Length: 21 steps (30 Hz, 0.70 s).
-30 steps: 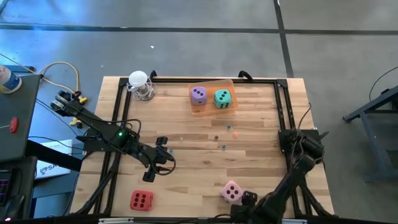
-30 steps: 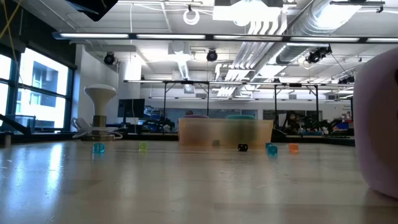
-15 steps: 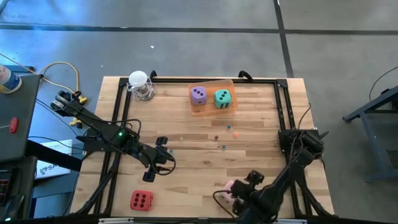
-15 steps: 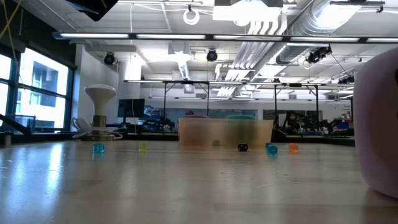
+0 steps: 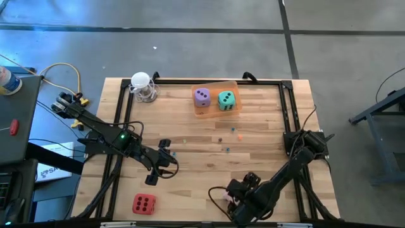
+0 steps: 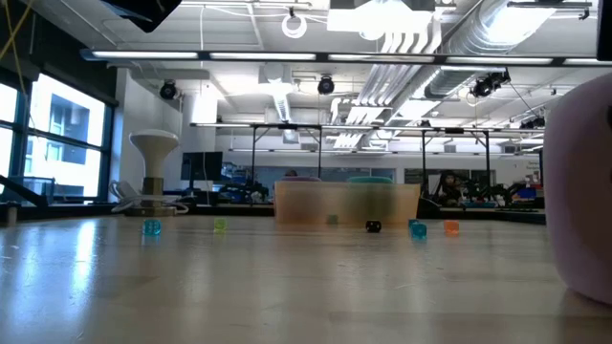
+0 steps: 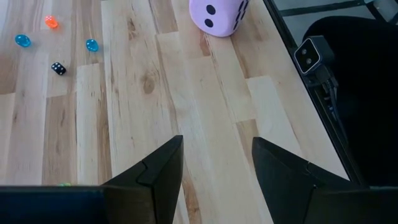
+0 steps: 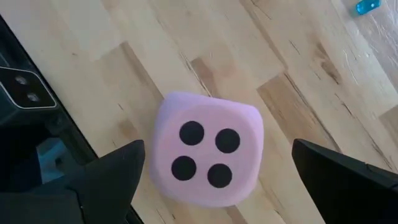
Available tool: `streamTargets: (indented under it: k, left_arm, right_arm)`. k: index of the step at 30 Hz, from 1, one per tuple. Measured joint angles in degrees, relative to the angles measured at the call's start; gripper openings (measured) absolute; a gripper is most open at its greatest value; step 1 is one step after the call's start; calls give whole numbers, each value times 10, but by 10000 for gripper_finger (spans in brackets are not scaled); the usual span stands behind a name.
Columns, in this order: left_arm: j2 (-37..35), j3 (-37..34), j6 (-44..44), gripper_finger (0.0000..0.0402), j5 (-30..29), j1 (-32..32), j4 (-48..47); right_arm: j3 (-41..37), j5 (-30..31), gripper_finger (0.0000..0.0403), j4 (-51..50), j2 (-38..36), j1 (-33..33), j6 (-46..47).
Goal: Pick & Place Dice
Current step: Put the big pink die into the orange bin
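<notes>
Right claw (image 8: pixel 214 180) wide over pink die (image 8: pixel 208 149)

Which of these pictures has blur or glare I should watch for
Low view: the pink die looms as a soft blur at the edge, and ceiling lights glare. High view: pale sheen on the floor. Right wrist view: the same die is sharp between the open claw.

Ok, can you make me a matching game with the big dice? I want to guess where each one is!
Things:
1. red die
2. purple die
3. pink die
4. teal die

Places:
A. between the open fingers of the right gripper
B. in the orange tray, left side
C. alone at the table's near left corner
D. in the orange tray, right side

Pairs: 1-C, 2-B, 3-A, 4-D
</notes>
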Motion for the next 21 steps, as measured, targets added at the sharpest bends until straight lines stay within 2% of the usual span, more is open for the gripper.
streamTargets:
  k: [5, 21]
  left_arm:
    - [0, 0, 7, 184, 0, 0, 0]
    - [0, 0, 7, 184, 0, 0, 3]
  right_arm:
    - [0, -33, 400, 2, 0, -6, 13]
    - [0, -43, 400, 13, 32, -8, 16]
